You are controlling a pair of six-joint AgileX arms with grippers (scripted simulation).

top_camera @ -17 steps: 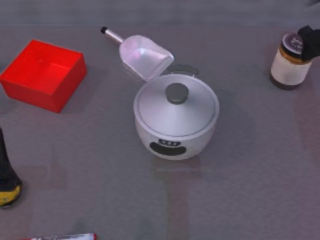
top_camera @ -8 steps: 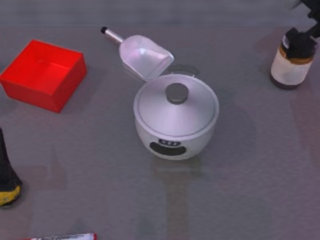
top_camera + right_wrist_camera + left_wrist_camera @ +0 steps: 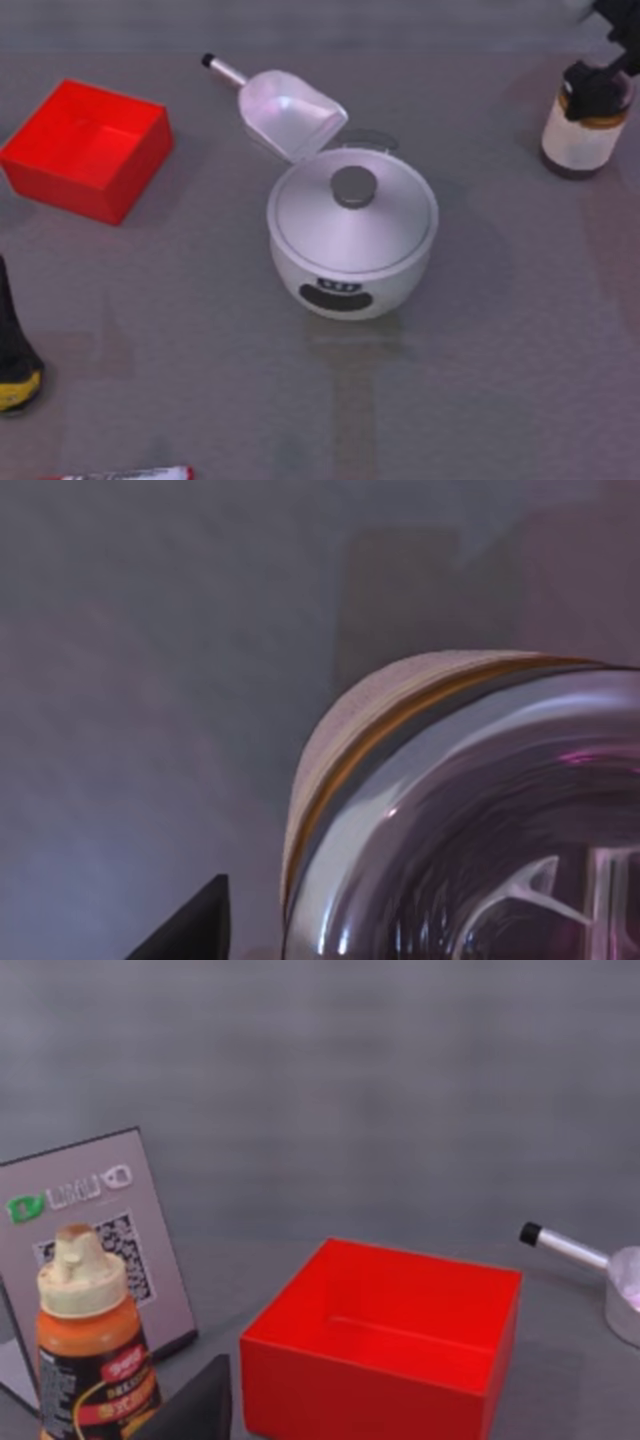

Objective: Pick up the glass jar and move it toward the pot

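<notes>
The glass jar stands upright at the table's far right, with a white label, an amber band and a dark base. My right gripper sits low over its dark lid, open, its jaws either side of the lid. The right wrist view is filled by the lid, with one black fingertip just beside it and a gap between them. The large silvery-white pot with a grey knob stands at the table's middle, well left of the jar. My left gripper is parked outside the top view, open and empty.
A red box sits at the left and a white scoop lies just behind the pot. A black-and-yellow object and a red-white item are at the lower left. The left wrist view shows an orange bottle and a QR sign.
My right gripper has come down from the jar's far right side onto its lid, now covering it. The jar and the pot have stayed put.
</notes>
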